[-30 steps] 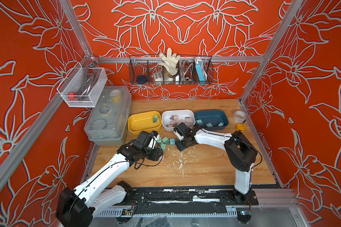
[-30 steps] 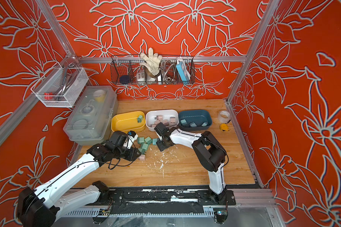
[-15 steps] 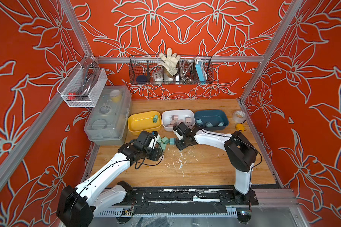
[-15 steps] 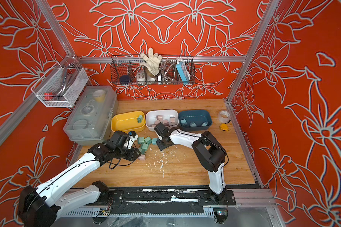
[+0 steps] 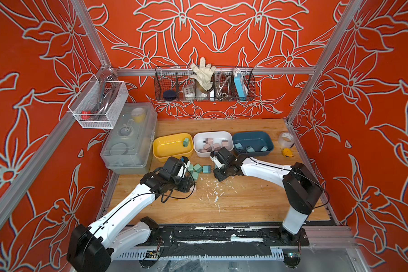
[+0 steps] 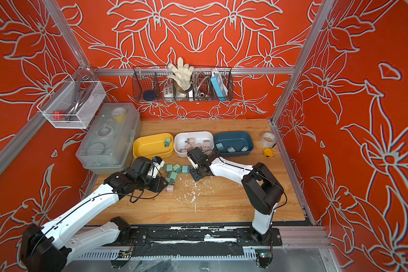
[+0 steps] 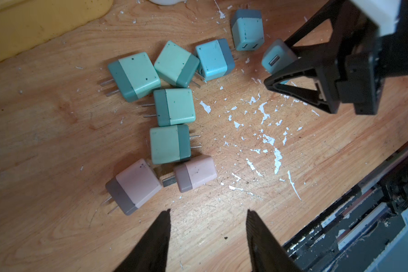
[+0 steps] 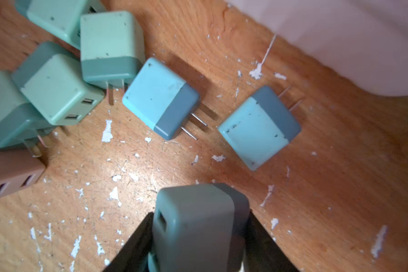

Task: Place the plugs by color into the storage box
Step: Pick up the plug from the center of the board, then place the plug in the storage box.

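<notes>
Blue plastic, hard and light: your right fingers [image 8: 262, 247] pinch a light blue plug [image 8: 193, 226] across its smooth flat sides, low over the desk [image 8: 316, 188]. It looks slick, so hold the cube body, never the thin prongs. Your left fingers [image 7: 156, 240] stand spread and empty near two pink plugs [image 7: 133, 186]. Green plugs [image 7: 174, 106] crowd close by. The blue bin [image 5: 252, 133] waits behind, beside the white bin [image 5: 222, 135].

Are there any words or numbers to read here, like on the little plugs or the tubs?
No text here can be read.
plugs: plain faces with only dark specks, no words.
yellow tub, white tub, blue tub: no labels showing.
tape roll: maybe faint print, too small and blurred to read.
</notes>
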### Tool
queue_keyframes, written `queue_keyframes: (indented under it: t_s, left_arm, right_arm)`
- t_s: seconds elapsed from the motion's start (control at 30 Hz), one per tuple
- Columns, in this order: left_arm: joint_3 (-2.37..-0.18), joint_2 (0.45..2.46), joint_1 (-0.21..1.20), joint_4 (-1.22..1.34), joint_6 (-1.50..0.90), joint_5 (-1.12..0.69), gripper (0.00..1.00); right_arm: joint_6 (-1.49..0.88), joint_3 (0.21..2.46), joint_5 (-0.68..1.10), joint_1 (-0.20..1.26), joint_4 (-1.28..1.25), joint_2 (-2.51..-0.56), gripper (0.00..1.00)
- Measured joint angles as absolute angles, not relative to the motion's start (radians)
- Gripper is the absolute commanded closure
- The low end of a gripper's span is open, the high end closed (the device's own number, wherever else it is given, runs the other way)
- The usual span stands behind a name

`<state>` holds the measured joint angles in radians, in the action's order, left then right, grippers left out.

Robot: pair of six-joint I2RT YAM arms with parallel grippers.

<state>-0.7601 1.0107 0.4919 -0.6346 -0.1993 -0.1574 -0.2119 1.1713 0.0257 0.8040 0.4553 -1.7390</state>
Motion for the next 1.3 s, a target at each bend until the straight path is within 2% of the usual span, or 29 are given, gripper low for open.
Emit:
queue_keyframes:
  t_s: [0.23, 0.73, 1.07, 1.3]
  left_arm:
    - [-0.817, 1.030, 0.492, -0.648, -0.199, -0.155, 0.47]
    - [-1.003, 1.207, 0.499, -0.617, -0.238, -0.235, 0.48]
    - [-1.063, 1.292, 0.511, -0.607, -0.248, -0.267, 0.49]
    - [-1.063, 1.358, 0.511, -0.593, -0.242, -0.268, 0.48]
  right_arm:
    - [-0.159, 1.182, 0.025, 0.732, 0.492, -1.689, 0.63]
    - [-0.131, 1.279, 0.015, 0.478, 0.521, -1.698, 0.62]
    - [-0.113, 1.384, -0.003, 0.305, 0.488, -1.829, 0.61]
    - [-0.113, 1.480, 0.012, 0.223, 0.451, -1.989, 0.55]
